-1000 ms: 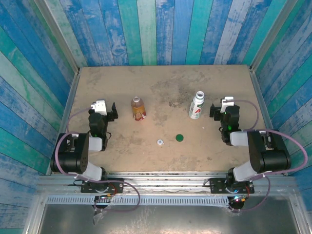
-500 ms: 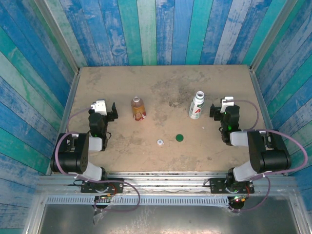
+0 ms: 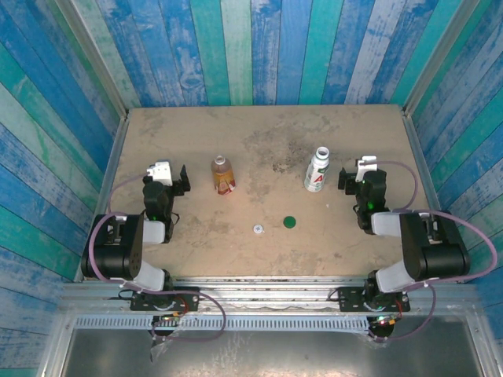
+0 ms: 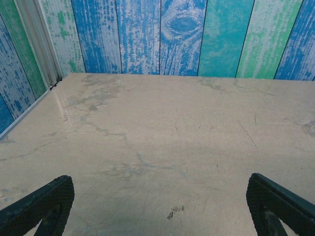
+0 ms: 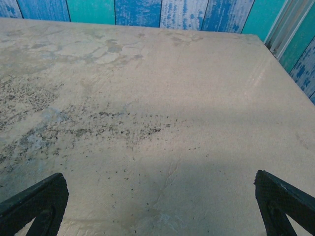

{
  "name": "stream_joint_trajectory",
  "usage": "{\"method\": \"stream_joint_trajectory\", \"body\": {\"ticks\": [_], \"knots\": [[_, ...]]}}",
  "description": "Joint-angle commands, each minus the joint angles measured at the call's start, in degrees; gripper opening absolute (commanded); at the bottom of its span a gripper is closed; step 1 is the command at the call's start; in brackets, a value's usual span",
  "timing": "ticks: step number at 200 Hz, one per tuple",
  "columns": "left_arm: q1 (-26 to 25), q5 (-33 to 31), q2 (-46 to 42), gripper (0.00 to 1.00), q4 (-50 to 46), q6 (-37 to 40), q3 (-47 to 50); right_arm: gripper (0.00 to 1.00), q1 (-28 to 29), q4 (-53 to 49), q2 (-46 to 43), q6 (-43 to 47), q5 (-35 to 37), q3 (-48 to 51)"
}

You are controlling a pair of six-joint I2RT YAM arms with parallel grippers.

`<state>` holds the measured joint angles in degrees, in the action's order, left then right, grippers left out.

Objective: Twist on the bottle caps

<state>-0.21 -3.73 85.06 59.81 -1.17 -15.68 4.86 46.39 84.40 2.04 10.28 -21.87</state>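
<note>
Walls (image 3: 236,47): Tall boards painted blue and green stand around three sides of the table.
Table (image 3: 259,129): It is flat and sandy brown, with dark smudges near the middle of the far half. Both bottles and both caps sit on it.
Left arm (image 3: 118,251): It is black and grey, folded low by the left edge of the table.
Right arm (image 3: 428,251): It is black and grey too, folded low by the right edge.
Left gripper (image 4: 157,201): Its jaws are wide apart and hold nothing. The two dark fingers (image 4: 44,201) show at the bottom corners of its wrist view, with bare table between them.
Right gripper (image 5: 157,201): Its jaws are wide apart too and hold nothing. Its dark fingers (image 5: 34,206) sit at the bottom corners of its wrist view, over bare, speckled table.
White bottle (image 3: 317,171): It stands up straight, just to the left of the right gripper. It has red and green print on it.
Orange bottle (image 3: 223,176): It is clear with orange drink inside and a red label. It stands up near the left gripper, on that gripper's right side.
Green cap (image 3: 289,222): It is round, flat and dark. It lies on the table, nearer to the arms than the white bottle, touching nothing.
White cap (image 3: 257,228): It is the littlest thing. It lies on the table near the green cap, on its left, not touching it.
</note>
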Motion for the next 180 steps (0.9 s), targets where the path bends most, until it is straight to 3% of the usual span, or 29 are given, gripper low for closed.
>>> {"method": "stream_joint_trajectory", "body": {"ticks": [1, 42, 71, 97, 116, 144, 180], "knots": [[0.0, -0.2, -1.9, 0.94, -5.2, -0.8, -2.3, 1.0, 0.2, -4.0, -5.3, 0.3, 0.4, -1.3], [0.1, -5.8, -10.2, 0.94, -12.2, -3.2, -2.7, 1.0, 0.2, -14.6, -17.6, 1.4, -1.7, -2.9], [0.1, -5.7, -17.8, 0.94, -16.7, -6.1, -3.0, 1.0, 0.3, -24.4, -25.9, 1.5, -5.9, -6.5], [-0.1, 3.3, -22.3, 0.94, -17.9, -6.6, -3.5, 1.0, 1.4, -32.1, -30.7, 1.7, -11.6, -11.0], [-3.1, 4.6, -23.6, 0.94, -21.7, -4.8, -5.5, 1.0, 3.8, -37.0, -31.9, 2.8, -15.0, -15.0], [-10.9, 6.5, -23.1, 0.94, -23.8, 2.0, -6.5, 1.0, 11.6, -42.3, -30.3, 7.3, -17.1, -21.8], [-12.1, 17.6, -19.8, 0.94, -20.9, 2.5, -5.9, 1.0, 21.4, -44.8, -23.7, 10.8, -19.3, -29.5]]}}
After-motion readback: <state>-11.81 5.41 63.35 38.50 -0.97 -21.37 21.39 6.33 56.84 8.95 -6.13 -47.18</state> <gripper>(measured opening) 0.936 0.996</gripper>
